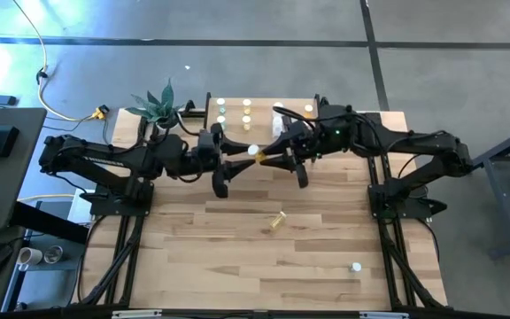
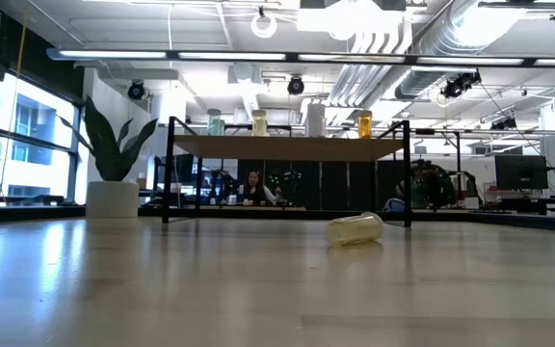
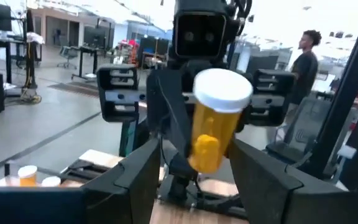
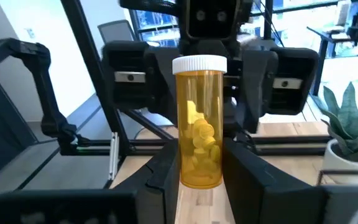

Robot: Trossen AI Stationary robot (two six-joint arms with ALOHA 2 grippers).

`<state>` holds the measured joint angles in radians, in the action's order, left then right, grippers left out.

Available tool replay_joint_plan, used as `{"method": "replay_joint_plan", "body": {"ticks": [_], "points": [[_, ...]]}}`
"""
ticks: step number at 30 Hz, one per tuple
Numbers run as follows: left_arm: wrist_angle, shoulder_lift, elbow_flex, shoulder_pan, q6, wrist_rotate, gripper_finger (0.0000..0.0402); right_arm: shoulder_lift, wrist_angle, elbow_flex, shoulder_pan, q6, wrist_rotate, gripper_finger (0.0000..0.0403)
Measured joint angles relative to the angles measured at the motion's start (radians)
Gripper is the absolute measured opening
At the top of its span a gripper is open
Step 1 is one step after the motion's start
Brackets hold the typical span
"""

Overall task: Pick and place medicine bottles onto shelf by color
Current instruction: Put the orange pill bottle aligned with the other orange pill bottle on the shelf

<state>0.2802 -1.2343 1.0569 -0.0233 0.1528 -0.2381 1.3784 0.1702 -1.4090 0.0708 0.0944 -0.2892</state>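
The right pincer (image 4: 201, 171) grips an orange bottle (image 4: 199, 121) upright, cap up, above the counter (image 1: 237, 257) just near of the shelf (image 1: 264, 105). The left pincer (image 3: 194, 171) stands parted, facing it; open counter nearer.

No legible text or labels anywhere.

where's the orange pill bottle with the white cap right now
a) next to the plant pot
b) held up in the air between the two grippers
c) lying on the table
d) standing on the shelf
b: the orange bottle sits upright between the right gripper fingers, off the table, with the left gripper facing it from the other side, above the table in front of the shelf.
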Motion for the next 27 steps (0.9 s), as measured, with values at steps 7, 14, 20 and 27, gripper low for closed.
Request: {"method": "replay_joint_plan", "body": {"ticks": [7, 14, 20, 27], "points": [[0.073, 0.000, 0.000, 0.000, -0.026, 0.037, 0.0181, 0.007, -0.034, 0.000, -0.002, 0.021, -0.001, 0.0094], [0.085, 0.000, 0.000, 0.000, -0.026, 0.038, 0.0181, 0.032, -0.132, 0.000, -0.014, 0.047, 0.000, 0.0094], [0.089, 0.000, 0.000, 0.001, -0.026, 0.021, 0.0181, 0.045, -0.154, 0.000, -0.033, 0.043, 0.016, 0.0094], [0.110, 0.000, 0.000, 0.001, -0.026, 0.022, 0.0162, 0.045, -0.160, 0.000, -0.045, 0.038, 0.051, 0.0094]]}}
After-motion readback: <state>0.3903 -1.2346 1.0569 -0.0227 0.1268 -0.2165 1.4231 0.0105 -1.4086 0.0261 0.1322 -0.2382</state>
